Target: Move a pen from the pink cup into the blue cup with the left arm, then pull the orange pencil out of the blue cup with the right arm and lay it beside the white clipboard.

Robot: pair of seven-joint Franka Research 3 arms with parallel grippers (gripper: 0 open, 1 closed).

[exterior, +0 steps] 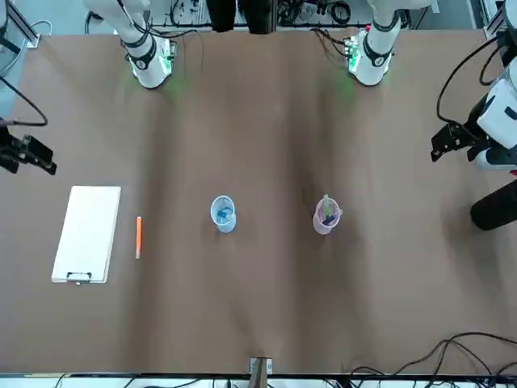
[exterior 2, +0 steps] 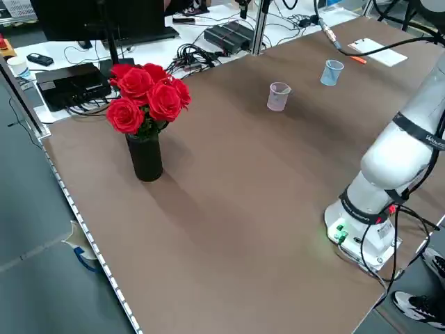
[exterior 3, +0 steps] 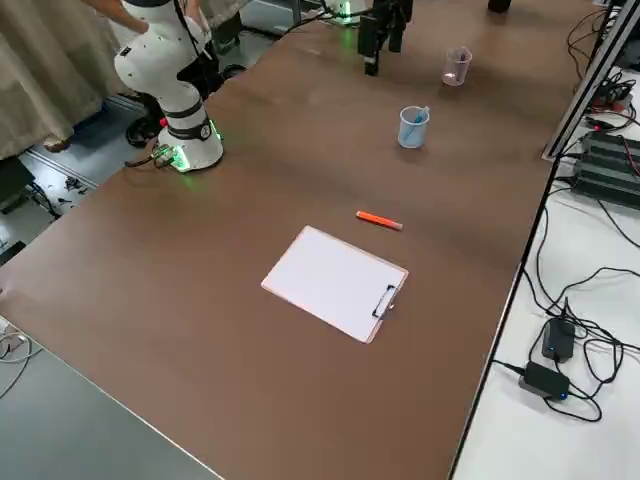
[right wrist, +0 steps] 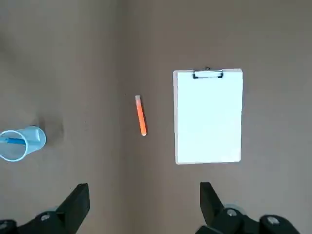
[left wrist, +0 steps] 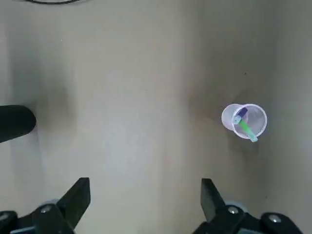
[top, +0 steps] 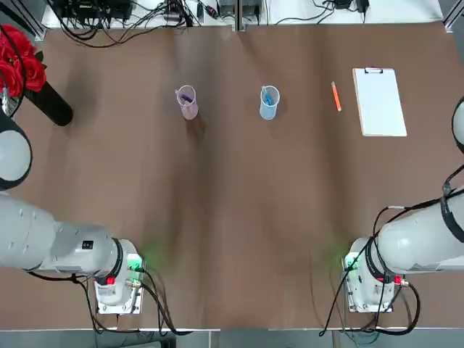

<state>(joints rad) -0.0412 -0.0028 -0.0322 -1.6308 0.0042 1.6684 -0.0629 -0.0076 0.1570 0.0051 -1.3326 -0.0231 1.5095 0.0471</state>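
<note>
The pink cup (top: 188, 101) stands upright at the table's middle left, with a purple pen and a green pen (left wrist: 246, 129) in it. To its right is the blue cup (top: 269, 102), holding a blue pen (right wrist: 13, 141). An orange pencil (top: 336, 96) lies flat on the table, just left of the white clipboard (top: 379, 101) and apart from it. My left gripper (left wrist: 144, 200) hangs open high above the table's left side, empty, far from the pink cup (left wrist: 244, 120). High over the right side, my right gripper (right wrist: 144, 197) is open and empty above the pencil (right wrist: 141, 115) and clipboard (right wrist: 208, 116).
A black vase of red roses (top: 25, 69) stands at the far left of the table. Cables and power gear run along the far edge (top: 145, 18). The arm bases (top: 116, 283) (top: 370, 279) sit at the near edge.
</note>
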